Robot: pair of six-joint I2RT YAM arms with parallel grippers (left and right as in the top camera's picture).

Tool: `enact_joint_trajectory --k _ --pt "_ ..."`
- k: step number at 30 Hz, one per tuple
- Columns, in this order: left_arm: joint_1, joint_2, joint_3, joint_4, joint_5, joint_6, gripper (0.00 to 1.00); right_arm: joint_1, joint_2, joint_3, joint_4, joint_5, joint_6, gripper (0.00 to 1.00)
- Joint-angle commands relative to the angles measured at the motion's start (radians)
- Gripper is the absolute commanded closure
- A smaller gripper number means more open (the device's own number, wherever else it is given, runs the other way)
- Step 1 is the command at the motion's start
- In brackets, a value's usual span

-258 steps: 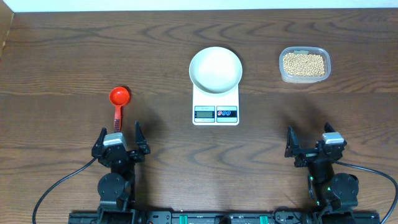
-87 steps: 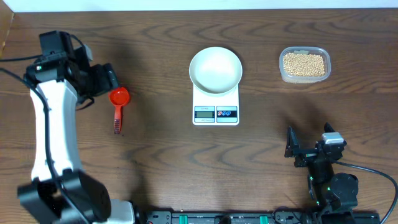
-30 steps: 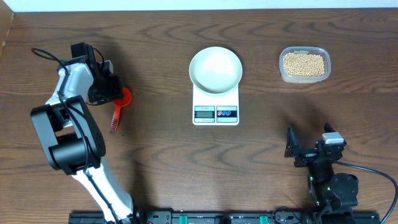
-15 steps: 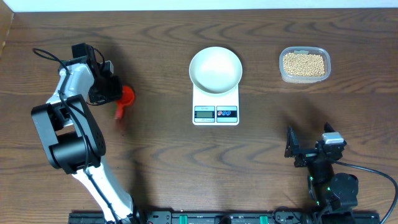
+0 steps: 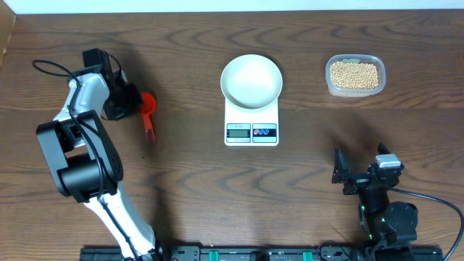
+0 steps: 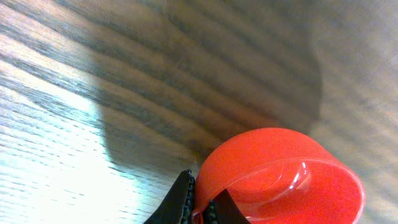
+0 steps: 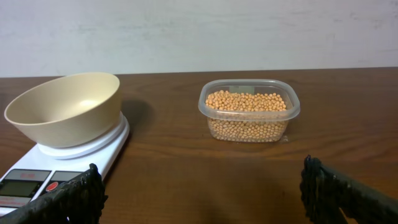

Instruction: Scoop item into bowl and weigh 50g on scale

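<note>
GRIP: left gripper (image 6: 200, 208) was clamped on scoop (image 6: 280, 177) head; right gripper (image 7: 202, 186) stood apart, idle | HANDLING: scoop judged light, stiff, slick; handle (image 5: 150, 129) likely steadier hold

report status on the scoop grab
Left pincer shut on red scoop at its head. Right pincer open, parked. Bowl empty on scale, beans in tub. Scale and bowl sit between scoop and beans.
</note>
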Motion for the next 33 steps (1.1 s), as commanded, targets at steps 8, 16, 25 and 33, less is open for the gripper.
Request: enact_joint_trajectory --k 8,16,25,33 --pt "0.000 -0.148 0.128 0.070 0.200 -0.430 0.93 -0.006 -0.001 -0.004 0.001 0.008 -0.008 0.01" --pt "-0.017 -0.253 0.128 0.159 0.318 -0.674 0.93 -0.006 -0.001 -0.004 0.001 0.008 -0.008 0.01" --pt "-0.110 -0.281 0.128 0.262 0.346 -0.830 0.93 -0.006 -0.001 -0.004 0.050 0.052 -0.013 0.01" --pt "-0.208 -0.281 0.128 0.388 0.345 -0.834 0.93 -0.006 0.000 -0.001 0.145 -0.058 -0.012 0.01"
